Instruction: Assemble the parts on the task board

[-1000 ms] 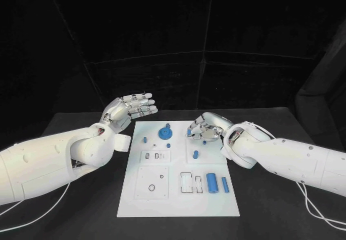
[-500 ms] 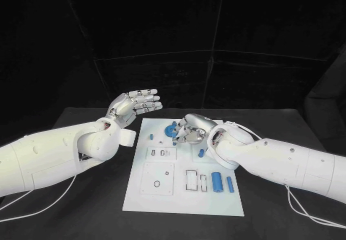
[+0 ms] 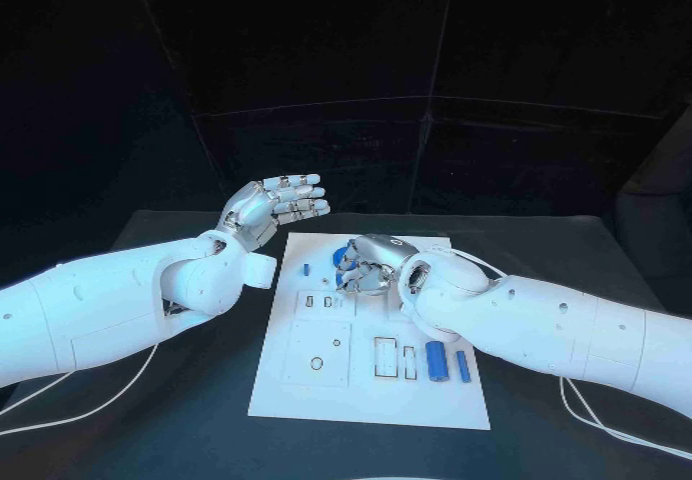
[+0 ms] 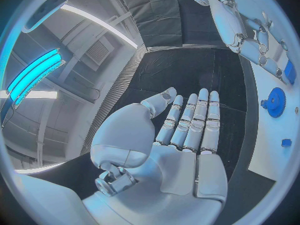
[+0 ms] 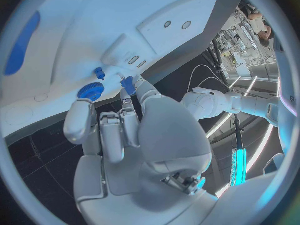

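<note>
Both hands raised: left hand (image 3: pixel 274 208) flat, empty; right hand (image 3: pixel 368 265) pinching blue part (image 5: pixel 128 83).

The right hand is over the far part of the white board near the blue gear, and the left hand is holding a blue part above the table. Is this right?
Not quite. The left hand holds nothing: the left wrist view shows its palm bare and its fingers straight. The right hand is indeed over the far part of the white board, near the blue gear.

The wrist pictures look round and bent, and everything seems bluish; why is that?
Both wrist views come through a fisheye lens, so the straight edge of the task board curves. In the left wrist view a bright cyan light strip glows beside the left hand. In the head view the same bluish light tints the board.
</note>
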You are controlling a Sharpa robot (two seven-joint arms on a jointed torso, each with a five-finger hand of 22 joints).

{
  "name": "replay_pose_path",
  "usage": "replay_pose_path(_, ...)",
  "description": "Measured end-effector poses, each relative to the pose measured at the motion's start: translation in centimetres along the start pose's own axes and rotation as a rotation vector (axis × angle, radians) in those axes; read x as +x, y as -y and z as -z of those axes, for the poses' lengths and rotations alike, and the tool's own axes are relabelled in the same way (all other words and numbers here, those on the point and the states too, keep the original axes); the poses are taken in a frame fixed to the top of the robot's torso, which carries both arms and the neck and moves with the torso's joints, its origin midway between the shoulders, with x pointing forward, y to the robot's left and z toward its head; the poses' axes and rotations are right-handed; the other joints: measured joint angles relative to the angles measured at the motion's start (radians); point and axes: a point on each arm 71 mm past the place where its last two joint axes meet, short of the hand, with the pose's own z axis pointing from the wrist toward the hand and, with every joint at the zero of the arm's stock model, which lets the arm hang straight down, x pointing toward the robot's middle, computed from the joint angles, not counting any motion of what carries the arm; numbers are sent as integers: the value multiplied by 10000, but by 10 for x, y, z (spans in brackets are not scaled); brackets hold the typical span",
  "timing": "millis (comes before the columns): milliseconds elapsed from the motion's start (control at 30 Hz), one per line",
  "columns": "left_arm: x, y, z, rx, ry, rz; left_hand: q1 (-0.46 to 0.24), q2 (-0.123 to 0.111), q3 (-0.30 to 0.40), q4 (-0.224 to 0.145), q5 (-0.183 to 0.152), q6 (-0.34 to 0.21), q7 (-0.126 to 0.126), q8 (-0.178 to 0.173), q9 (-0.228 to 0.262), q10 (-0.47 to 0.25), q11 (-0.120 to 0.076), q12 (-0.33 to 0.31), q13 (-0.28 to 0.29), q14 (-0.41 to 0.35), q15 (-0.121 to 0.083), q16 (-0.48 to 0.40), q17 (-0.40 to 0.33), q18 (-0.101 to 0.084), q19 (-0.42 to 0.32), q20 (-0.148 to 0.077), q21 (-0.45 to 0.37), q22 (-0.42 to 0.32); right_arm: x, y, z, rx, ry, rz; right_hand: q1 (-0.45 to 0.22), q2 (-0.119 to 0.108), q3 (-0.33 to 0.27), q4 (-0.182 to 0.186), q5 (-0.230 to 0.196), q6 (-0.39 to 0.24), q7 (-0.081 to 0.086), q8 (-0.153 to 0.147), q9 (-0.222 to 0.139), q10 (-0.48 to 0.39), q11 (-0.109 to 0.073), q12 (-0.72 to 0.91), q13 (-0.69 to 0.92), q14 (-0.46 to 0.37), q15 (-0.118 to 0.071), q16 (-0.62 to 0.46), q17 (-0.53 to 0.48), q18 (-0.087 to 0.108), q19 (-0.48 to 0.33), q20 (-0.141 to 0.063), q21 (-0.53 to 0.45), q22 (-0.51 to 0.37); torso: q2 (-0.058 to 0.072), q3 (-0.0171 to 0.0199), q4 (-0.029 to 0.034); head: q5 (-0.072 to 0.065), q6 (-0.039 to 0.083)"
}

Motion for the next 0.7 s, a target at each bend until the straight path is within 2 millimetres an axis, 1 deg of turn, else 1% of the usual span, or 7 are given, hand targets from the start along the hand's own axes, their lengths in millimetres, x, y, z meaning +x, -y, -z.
replay_pose_path(233, 1, 0, 0, 1, -14, 6, 0, 0, 29, -29, 0, 0, 0, 0, 0, 0, 0, 34, 0, 0, 0, 38, 0, 0, 0, 0, 0, 0, 10, -2, -1, 119, -354, 346, 0, -1, -1, 0, -2, -4, -4, -10, 0, 0, 0, -1, 0, 0, 1, 0, 0, 0, 0, 0, 0, 0, 0, 0, 1, 38, -79)
replay_pose_path(500, 2, 0, -1, -1, -39, 17, 0, 0, 29, -29, 0, 0, 0, 0, 0, 0, 0, 40, 0, 0, 0, 39, 0, 0, 0, 0, 0, 1, 19, -4, -1, 195, -695, 565, -2, 0, 28, 29, -19, -9, -6, -47, -7, 0, 0, -2, 1, 0, 1, -1, 0, 0, 0, 0, 0, -1, 0, 6, 2, 73, -109)
replay_pose_path(700, 2, 0, -1, 0, -40, 16, 0, 0, 29, -29, 0, 0, 0, 0, 0, 0, 0, 40, 0, 0, 0, 39, 0, 1, 0, 0, 0, 1, 22, -6, -2, 187, -843, 652, -31, 29, 27, 29, -34, -15, -7, -80, -31, 0, 0, -2, 1, 0, 1, -1, 0, 0, 0, 1, 0, -1, 0, 7, 1, 77, -126)
